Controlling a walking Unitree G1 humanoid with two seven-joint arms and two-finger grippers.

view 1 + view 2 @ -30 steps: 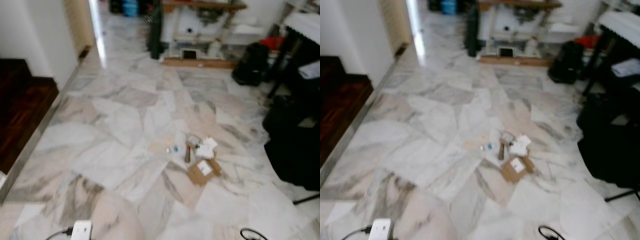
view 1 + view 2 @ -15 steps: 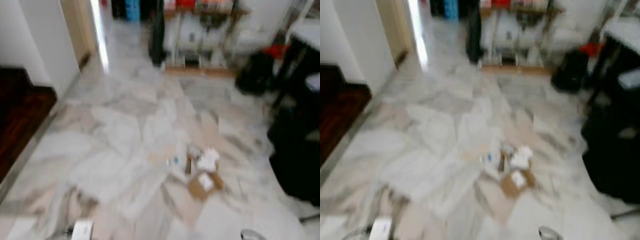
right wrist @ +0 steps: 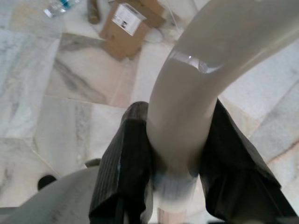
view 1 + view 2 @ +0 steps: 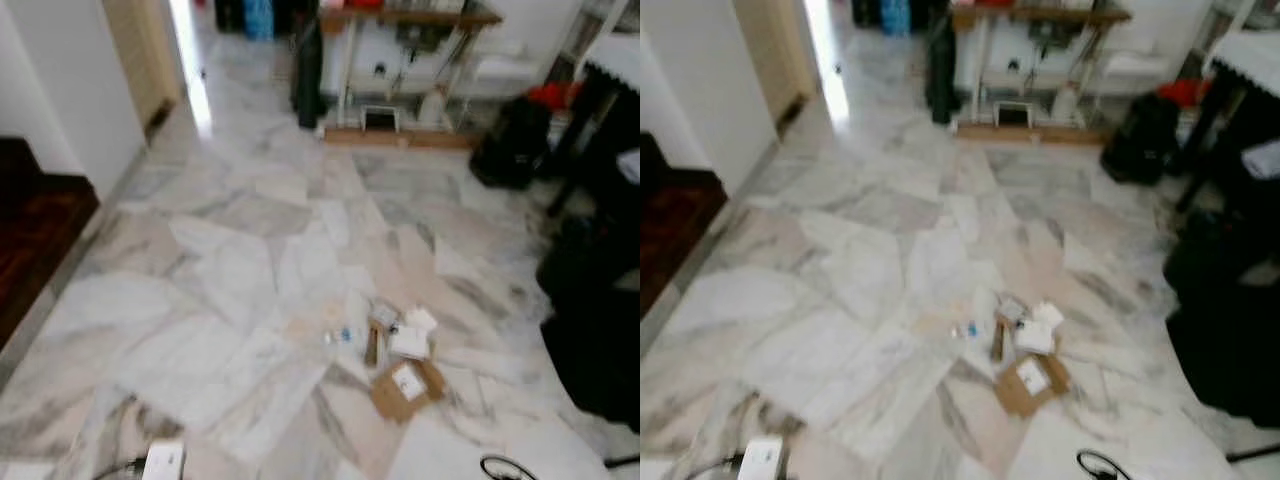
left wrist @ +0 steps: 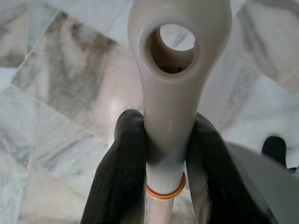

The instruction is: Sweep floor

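Note:
A small pile of litter [image 4: 397, 345] lies on the marble floor ahead and a little right: a flattened cardboard box [image 4: 405, 385], white paper scraps [image 4: 412, 335] and a small clear bottle [image 4: 345, 335]. My left gripper [image 5: 161, 140] is shut on a beige plastic handle [image 5: 180, 70] that has a hanging hole at its end and an orange ring lower down. My right gripper [image 3: 175, 135] is shut on a curved beige handle [image 3: 210, 70]. Beyond it, the right wrist view catches the cardboard box [image 3: 128, 23] and the bottle [image 3: 58, 7] on the floor.
A dark wooden step [image 4: 35, 240] and a white wall corner [image 4: 70, 90] bound the left. Black bags [image 4: 590, 330] and a table stand at the right, a shelf unit [image 4: 400, 60] at the back. A white plug box [image 4: 163, 460] and a black cable [image 4: 505, 468] are on my own body.
The whole picture has shifted and was blurred half a second ago, so the camera has moved. The litter pile lies as before on the floor.

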